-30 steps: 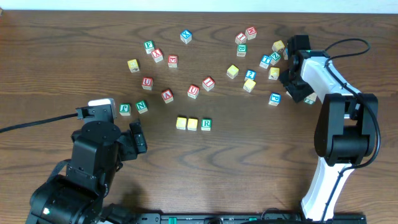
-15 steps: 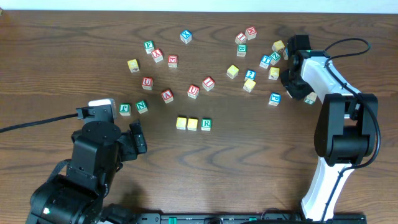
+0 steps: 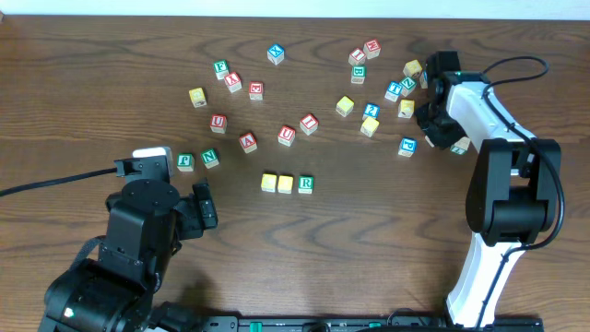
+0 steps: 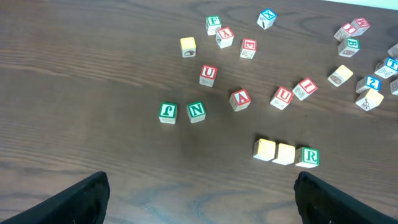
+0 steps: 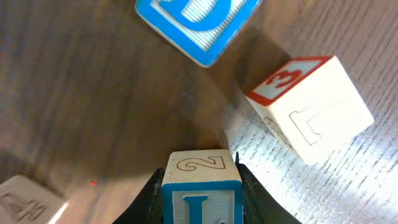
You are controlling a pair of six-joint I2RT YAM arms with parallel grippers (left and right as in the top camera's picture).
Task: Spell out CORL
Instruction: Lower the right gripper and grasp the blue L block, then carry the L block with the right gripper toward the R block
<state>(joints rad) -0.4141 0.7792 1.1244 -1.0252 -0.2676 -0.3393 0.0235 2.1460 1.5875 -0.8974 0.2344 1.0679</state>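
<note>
1. Quick status: the right gripper [image 5: 200, 194] is clamped on the L cube [image 5: 202, 205], one finger on each side, with the blue L facing the wrist camera. We can't tell whether the cube has left the table [image 3: 387, 240]. The left gripper [image 4: 200, 186] sits at the front left, jaws wide apart with nothing between them.
2. The two yellow cubes [image 3: 269, 183] [image 3: 286, 183] and the R cube [image 3: 306, 184] sit side by side in a row mid-table. The L cube is well apart from them, over in the clutter on the right.
3. First worry is the neighbours. A red-bordered cube [image 5: 308, 109] and a blue-faced cube [image 5: 196, 25] are both near the grip. If we pull sideways before going up, we probably knock one of them.
4. The grip itself bothers us a bit. We only see part of the cube between the fingers, so if the hold is shallow it could twist or pop out mid-carry.
5. The way to the row passes over loose cubes [image 3: 370, 126]. Carry it too low and we clip them.
6. Set-down looks like the fussy bit. Land too tight against the R cube and we shove the whole row crooked. Land too far off and there's a gap in the word.
7. Also watch which face ends up on top, since a rolled cube means no L showing.
</note>
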